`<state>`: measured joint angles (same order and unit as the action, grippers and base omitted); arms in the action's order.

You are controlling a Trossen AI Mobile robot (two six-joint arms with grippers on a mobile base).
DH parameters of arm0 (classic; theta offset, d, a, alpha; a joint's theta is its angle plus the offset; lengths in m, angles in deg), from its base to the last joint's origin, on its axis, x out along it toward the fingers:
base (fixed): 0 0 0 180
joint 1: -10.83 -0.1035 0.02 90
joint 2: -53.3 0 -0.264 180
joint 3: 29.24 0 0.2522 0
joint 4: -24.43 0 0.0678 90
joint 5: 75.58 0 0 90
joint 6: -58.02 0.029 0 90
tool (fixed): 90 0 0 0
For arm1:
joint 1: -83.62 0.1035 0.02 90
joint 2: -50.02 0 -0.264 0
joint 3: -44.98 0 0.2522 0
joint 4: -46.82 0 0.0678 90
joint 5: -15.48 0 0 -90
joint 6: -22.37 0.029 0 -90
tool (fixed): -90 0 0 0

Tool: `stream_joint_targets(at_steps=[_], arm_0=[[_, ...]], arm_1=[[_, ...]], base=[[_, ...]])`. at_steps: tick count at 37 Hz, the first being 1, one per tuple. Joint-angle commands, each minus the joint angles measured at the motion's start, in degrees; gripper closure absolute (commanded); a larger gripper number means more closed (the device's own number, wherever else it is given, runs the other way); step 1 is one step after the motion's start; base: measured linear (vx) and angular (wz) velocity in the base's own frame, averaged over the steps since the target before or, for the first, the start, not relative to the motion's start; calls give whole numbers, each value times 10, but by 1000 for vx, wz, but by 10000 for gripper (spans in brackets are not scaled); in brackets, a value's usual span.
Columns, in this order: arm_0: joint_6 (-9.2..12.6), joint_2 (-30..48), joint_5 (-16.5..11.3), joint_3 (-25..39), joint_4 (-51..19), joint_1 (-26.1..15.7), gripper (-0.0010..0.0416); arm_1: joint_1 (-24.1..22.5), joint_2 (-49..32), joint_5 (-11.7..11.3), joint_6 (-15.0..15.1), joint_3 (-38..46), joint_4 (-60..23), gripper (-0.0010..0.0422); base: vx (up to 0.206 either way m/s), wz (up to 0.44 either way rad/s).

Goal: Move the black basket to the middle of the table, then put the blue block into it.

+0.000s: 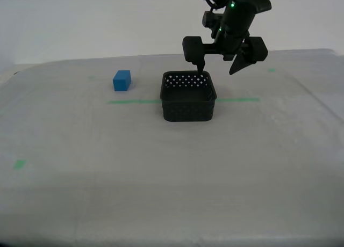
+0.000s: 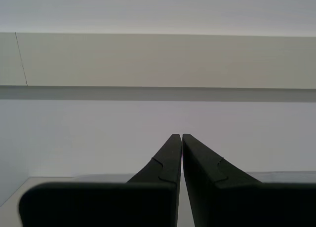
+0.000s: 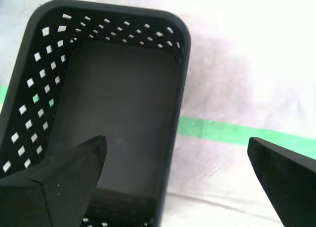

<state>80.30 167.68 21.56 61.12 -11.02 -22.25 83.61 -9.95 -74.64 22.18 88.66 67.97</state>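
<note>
Pale grey-white and wide, the table [image 1: 172, 193] is seen filling most of the exterior view, backed by a plain white wall. A long thin green tape line [image 1: 131, 101] is laid across it, with a small green tape bit [image 1: 19, 164] nearer the exterior view's left edge.

Near the table's middle, the black basket [image 1: 188, 99] is set upright on the tape line, its perforated walls lit through. Nothing is seen inside it in the first wrist view.

Above the basket's far rim, my first gripper [image 1: 221, 64] is held with its jaws spread wide and nothing gripped; one finger is seen over the basket interior and the other outside the wall, clear of the rim. My second gripper [image 2: 177, 143] is pointed at the wall, jaws pressed together, holding nothing.

Well apart from the basket, toward the exterior view's left, the blue block [image 1: 122, 80] is left resting on the table.

A risk is judged here: the low finger could catch the rim as the arm is swung toward the block, and the light basket could be dragged off centre.
</note>
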Motion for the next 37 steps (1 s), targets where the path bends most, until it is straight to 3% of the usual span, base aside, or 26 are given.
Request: stream_joint_targets(at_steps=[1,8,13,24,30,35,37], arm_0=[[-10,-15,1,0,-10,2,8],[-21,-47,2,-1,-32,5,6],[-33,-79,22,-9,-67,13,5],[-50,-202,32,-111,-50,74,6],[-86,-266,32,-161,-45,115,6],[-99,-310,32,-188,-73,149,6],[-114,-327,31,-199,-79,162,6]], arm_1=[[0,0,0,2,1,3,412],[0,0,0,2,1,3,412],[0,0,0,2,1,3,412],[0,0,0,2,1,3,412],[0,0,0,2,1,3,412],[0,0,0,2,1,3,412],[0,0,0,2,1,3,412]], base=[[0,0],[0,0],[0,0],[0,0],[0,0],[0,0],[0,0]])
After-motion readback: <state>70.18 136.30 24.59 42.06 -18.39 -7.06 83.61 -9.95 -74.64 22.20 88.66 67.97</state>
